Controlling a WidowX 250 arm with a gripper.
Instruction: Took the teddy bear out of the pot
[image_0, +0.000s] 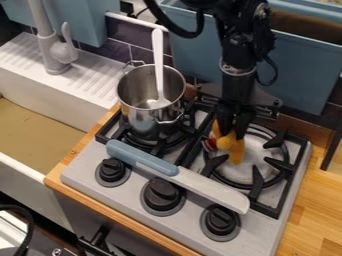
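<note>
My gripper (234, 130) hangs down over the right burner, its lower end right at the teddy bear, partly covering it. The small yellow-orange teddy bear (228, 143), with a bit of red and white at its left side, is at the left part of that burner, outside the pot. The shiny metal pot (141, 119) stands upright on the left burner, to the left of the gripper. A white spoon leans inside it with its handle up.
A knife with a blue handle (142, 157) lies slantwise across the stove front, above the black knobs (162, 195). Black grates (288, 170) surround the right burner (254, 162). A white sink (57, 102) with a faucet is at left; a blue wall panel (300, 65) rises behind.
</note>
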